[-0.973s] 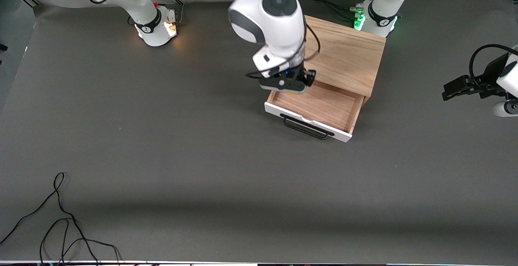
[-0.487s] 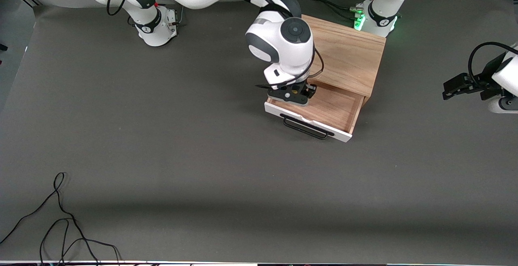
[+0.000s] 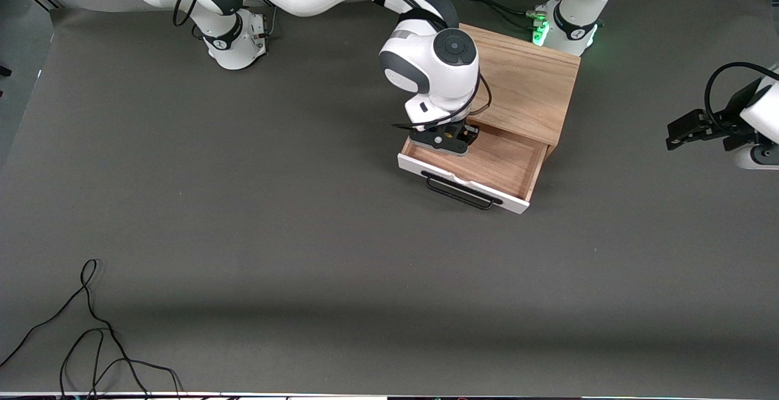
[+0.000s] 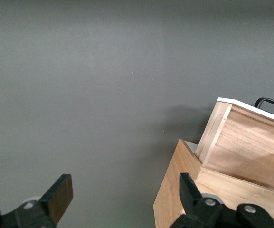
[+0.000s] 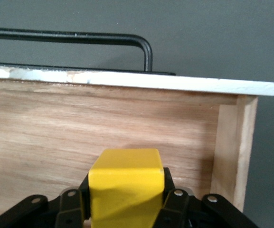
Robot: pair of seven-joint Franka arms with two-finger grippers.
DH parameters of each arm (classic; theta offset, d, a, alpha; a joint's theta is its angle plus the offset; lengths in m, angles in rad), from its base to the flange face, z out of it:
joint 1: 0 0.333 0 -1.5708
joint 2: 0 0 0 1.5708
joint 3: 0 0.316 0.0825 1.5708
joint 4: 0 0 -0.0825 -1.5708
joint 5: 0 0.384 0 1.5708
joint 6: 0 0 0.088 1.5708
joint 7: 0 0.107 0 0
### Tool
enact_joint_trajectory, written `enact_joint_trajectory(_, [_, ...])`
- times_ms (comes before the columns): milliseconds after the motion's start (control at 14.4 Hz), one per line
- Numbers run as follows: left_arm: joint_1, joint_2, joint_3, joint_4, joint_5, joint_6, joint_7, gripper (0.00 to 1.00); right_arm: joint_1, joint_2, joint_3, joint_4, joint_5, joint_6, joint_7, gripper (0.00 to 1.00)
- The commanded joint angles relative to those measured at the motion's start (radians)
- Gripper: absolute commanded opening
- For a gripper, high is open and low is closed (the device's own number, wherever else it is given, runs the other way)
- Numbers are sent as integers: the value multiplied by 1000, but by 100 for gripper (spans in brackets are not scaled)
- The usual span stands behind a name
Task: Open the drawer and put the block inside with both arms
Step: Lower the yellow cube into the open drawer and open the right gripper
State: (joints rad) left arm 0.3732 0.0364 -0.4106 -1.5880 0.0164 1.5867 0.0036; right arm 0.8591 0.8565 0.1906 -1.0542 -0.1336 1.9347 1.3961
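The drawer [image 3: 505, 165] stands pulled out of the light-wood cabinet [image 3: 523, 92], its white front and black handle [image 3: 459, 193] toward the front camera. My right gripper [image 3: 447, 144] is low in the drawer at the corner toward the right arm's end, close to the cabinet. It is shut on the yellow block [image 5: 126, 185], which the hand hides in the front view. The right wrist view shows the drawer's inner front wall [image 5: 103, 118] and the handle [image 5: 80, 38]. My left gripper [image 3: 675, 135] waits open and empty off the left arm's end of the cabinet, over bare table.
In the left wrist view the cabinet's corner [image 4: 174, 194] and the drawer's side [image 4: 241, 147] sit close beside one finger [image 4: 189, 187]. A loose black cable [image 3: 91, 339] lies near the front camera at the right arm's end. The left arm's base [image 3: 569, 28] stands against the cabinet.
My right gripper has come down from above the drawer's rim into the drawer with the block, shifting slightly toward the left arm's end. The left arm has hardly moved.
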Motion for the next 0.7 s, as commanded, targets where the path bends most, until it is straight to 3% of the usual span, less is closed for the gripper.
enact_joint_trajectory(0, [-245, -29, 236, -20, 4, 19, 9, 100, 15, 19, -11, 14, -32, 41, 52, 5])
enact_joint_trajectory(70, [-334, -30, 330, -20, 4, 15, 10, 100, 15, 21, -11, 14, -35, 44, 54, 13])
enact_joint_trajectory(139, [-388, -32, 379, -20, 4, 15, 10, 100, 17, 21, -11, 13, -40, 44, 54, 29])
enact_joint_trajectory(278, [-395, -32, 384, -20, 4, 15, 10, 100, 18, 21, -11, -1, -66, 44, 55, 99])
enact_joint_trajectory(626, [-393, -41, 384, -20, 2, 9, 6, 100, 11, -19, -11, 11, -70, 23, 46, 100])
